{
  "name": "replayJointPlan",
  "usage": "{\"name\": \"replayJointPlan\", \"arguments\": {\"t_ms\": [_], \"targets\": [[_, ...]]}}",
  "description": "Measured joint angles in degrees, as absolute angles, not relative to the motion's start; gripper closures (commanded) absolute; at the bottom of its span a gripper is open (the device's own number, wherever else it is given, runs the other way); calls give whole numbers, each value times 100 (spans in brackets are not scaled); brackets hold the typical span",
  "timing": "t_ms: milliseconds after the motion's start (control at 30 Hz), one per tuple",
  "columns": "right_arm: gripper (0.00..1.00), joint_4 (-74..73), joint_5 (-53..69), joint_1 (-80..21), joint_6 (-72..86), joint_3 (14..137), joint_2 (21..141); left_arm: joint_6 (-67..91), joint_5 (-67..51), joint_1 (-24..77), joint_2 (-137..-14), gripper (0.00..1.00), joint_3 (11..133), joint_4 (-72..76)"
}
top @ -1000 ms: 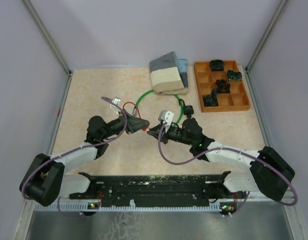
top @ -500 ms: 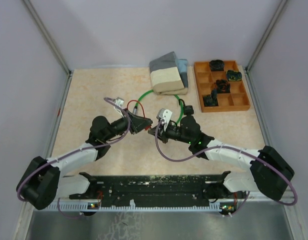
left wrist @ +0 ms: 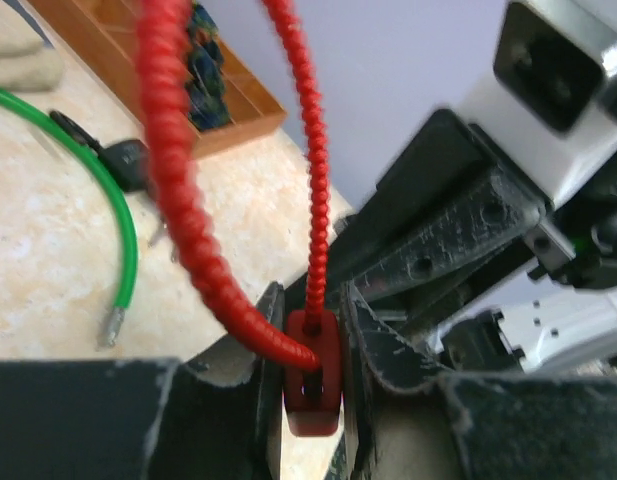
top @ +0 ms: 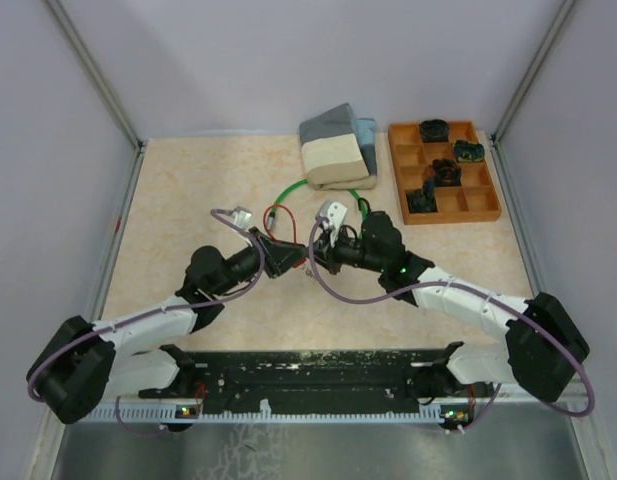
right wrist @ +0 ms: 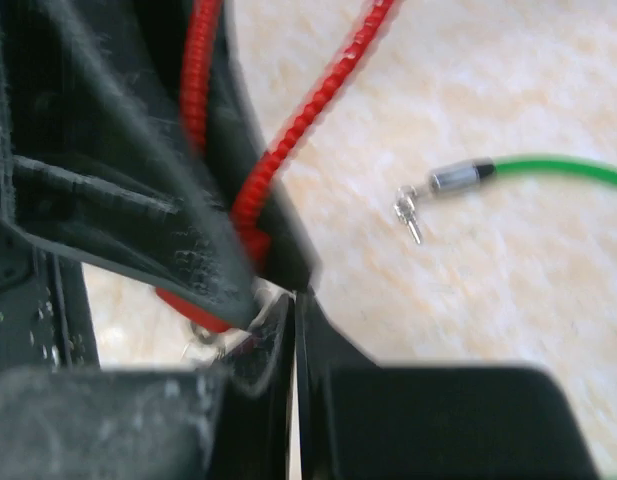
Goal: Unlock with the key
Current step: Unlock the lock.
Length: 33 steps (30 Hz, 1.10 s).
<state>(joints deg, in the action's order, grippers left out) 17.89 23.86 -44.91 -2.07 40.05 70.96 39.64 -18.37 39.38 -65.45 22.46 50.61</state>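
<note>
The left gripper is clenched on the body of the red cable lock, one finger flat against each broad side. The body's long axis runs along those fingers. Its red cable loop rises out of the side facing the wrist.

The right gripper has its fingers drawn together to a thin slit. A sliver of pale metal shows just past their tips. I take that to be the key, though it is blurred and I cannot make out its blade. In the top view the two grippers meet almost tip to tip above the table, with the right gripper just to the right of the lock body and touching it or nearly so.

The coming move turns on whether the key lines up with the keyhole. No view shows the keyhole (the left gripper's fingers and the cable hide most faces of the body). The right arm is the one that must close the gap, coming at the lock body from the right and a little beyond it. The left arm only has to hold steady. A key tilted off the keyway would probably skate along the plastic and push the body askew in its grip.

A green cable lock with its own small keys lies on the table beyond the red lock body and well apart from it. A wooden tray sits farther off in the same direction.
</note>
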Motion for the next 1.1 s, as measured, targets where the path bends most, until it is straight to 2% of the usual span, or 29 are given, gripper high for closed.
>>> {"name": "replayJointPlan", "arguments": {"t_ms": [267,433,633,933,1100], "targets": [[100,1872,2220,-4370,78,4077,7153,4239,-1426,4115,-6709,100,1999,5590],[81,2099,2178,-4375,121,4075,7150,4331,-1251,4060,-6484,100,1944,5579],[70,2764,1992,-4270,336,3736,6777,4521,-1424,3496,-6471,100,1944,5433],[68,3557,2438,-4198,858,3175,6615,5170,-1726,3105,-6716,100,1946,5795],[65,4018,2213,-4668,-78,2724,6615,5419,-1643,3103,-6602,100,2167,5072]]}}
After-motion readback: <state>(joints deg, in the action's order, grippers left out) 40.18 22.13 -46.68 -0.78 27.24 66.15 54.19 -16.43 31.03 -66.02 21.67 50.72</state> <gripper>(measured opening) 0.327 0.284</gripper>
